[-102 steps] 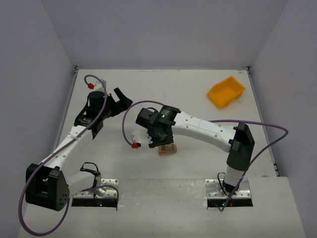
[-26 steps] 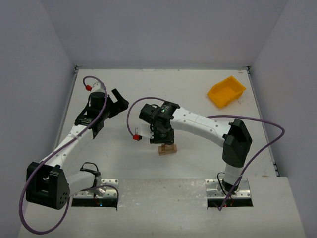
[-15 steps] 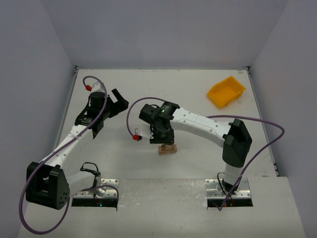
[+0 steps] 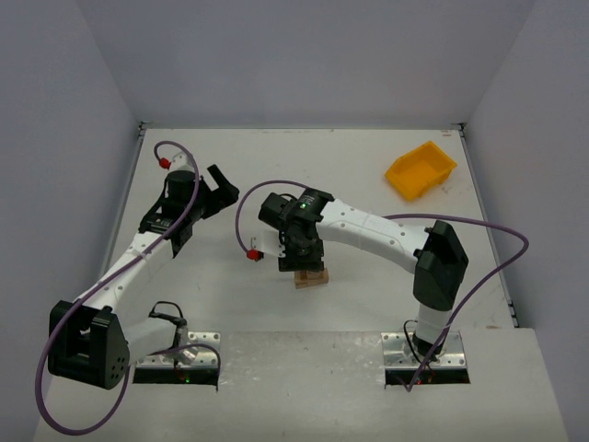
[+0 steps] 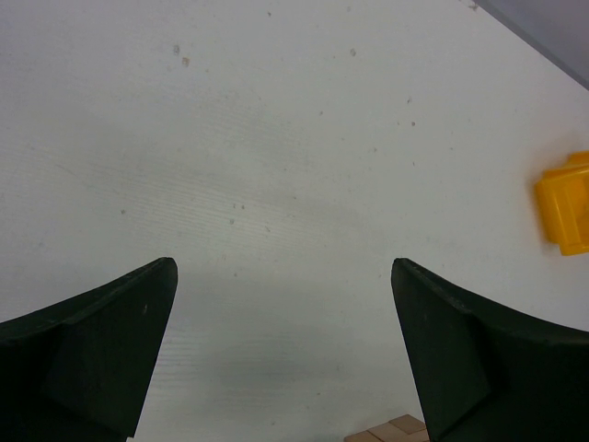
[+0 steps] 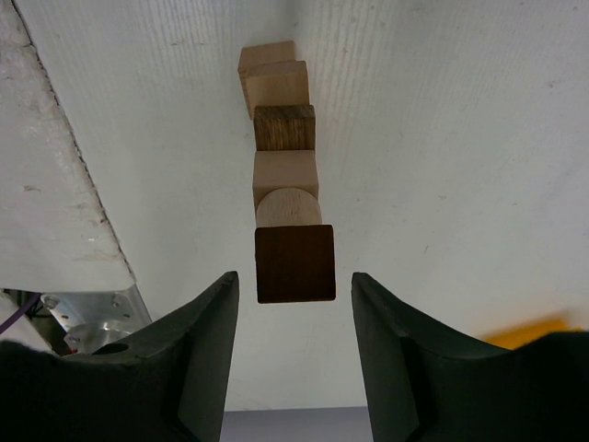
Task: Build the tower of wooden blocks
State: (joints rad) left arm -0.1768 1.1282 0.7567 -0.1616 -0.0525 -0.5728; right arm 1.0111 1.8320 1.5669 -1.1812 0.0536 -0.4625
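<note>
The wood block tower (image 6: pixel 287 175) stands on the white table. In the right wrist view I look down on it: a dark reddish-brown block (image 6: pixel 294 263) on top, then a round pale piece, a pale cube, a brown block and pale blocks at the base. My right gripper (image 6: pixel 294 276) is open, with a jaw on each side of the top block and a gap on both sides. In the top view the right gripper (image 4: pixel 299 250) hangs over the tower (image 4: pixel 311 276), hiding most of it. My left gripper (image 4: pixel 224 187) is open and empty, away to the left.
A yellow plastic bin (image 4: pixel 420 169) sits at the back right and shows at the right edge of the left wrist view (image 5: pixel 569 201). A corner of the tower shows at that view's bottom edge. Grey walls enclose the table.
Since 3.4 s ago my right arm has shifted a little, and my left gripper has drawn back slightly. Over the last second my right gripper has been opening.
</note>
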